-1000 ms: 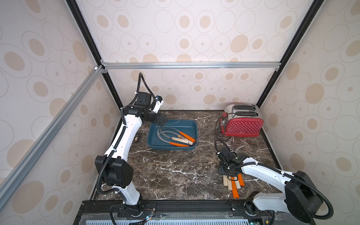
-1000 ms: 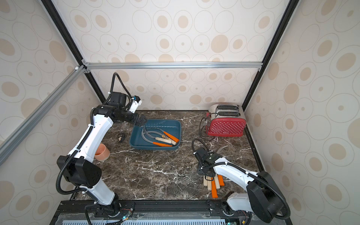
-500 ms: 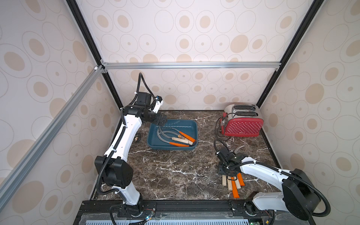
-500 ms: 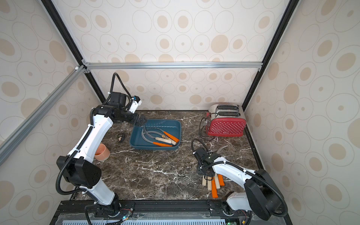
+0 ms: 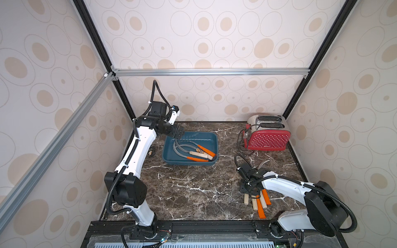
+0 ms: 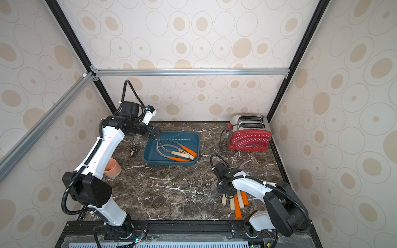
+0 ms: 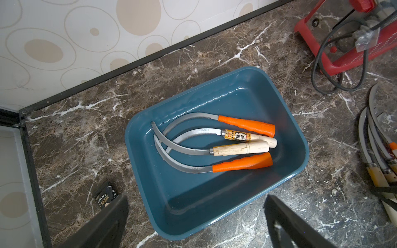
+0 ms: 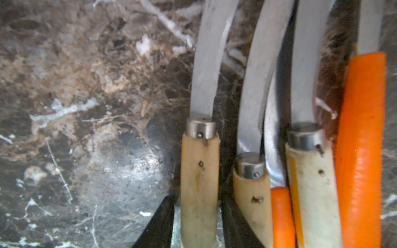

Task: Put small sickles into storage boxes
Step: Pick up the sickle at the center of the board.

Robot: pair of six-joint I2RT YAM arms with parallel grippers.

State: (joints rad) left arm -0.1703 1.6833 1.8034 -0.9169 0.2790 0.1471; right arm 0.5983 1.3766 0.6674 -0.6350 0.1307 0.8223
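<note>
My left gripper (image 5: 179, 134) hovers, jaws wide apart, over the far-left corner of the shallow dark teal plastic tray (image 7: 214, 193). The tray sits near the far edge of the brown marble desk (image 5: 193, 189) and holds four curved-bladed small sickles (image 7: 240, 148). Near the front-right corner, my right gripper (image 8: 196, 214) straddles one pale wooden-handled sickle (image 8: 199, 171) among five; whether it is clamped, I cannot tell.

in the left wrist view, a small black packet (image 7: 105, 195) on the marble tabletop (image 7: 214, 53) reads "drycake" in pale capitals. a yellow-orange label (image 7: 237, 136) on a wooden-handled sickle (image 7: 266, 141) in the teal tray (image 7: 214, 193) shows printed characters (too small to read). the red toaster (image 5: 267, 139) has a tiny white mark, illegible.
</note>
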